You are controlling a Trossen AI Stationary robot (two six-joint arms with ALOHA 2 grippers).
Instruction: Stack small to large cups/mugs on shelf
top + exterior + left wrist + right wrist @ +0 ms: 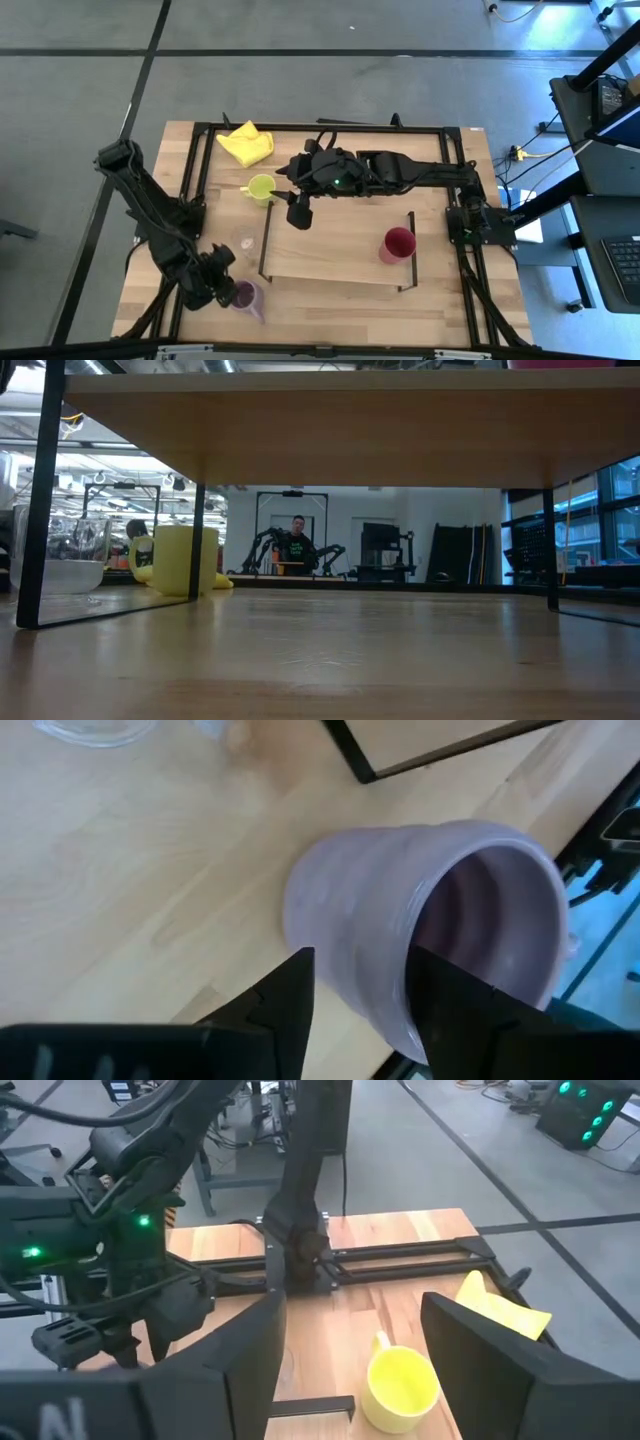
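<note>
The purple mug (430,930) sits at the table's near-left corner, off the shelf (335,245), the left tool (360,985) spread around its wall, probably for grasping. The right tool (350,1370) hangs spread above the yellow-green mug (402,1385).

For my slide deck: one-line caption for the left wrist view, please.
Left gripper open beside the ribbed purple mug on the light-wood tabletop.

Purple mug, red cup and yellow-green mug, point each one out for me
Purple mug (400,910): left wrist view, on its ribbed outer wall.
Red cup (397,243): high view, on its open mouth, at the shelf's right end.
Yellow-green mug (402,1383): right wrist view, inside its open mouth.
</note>
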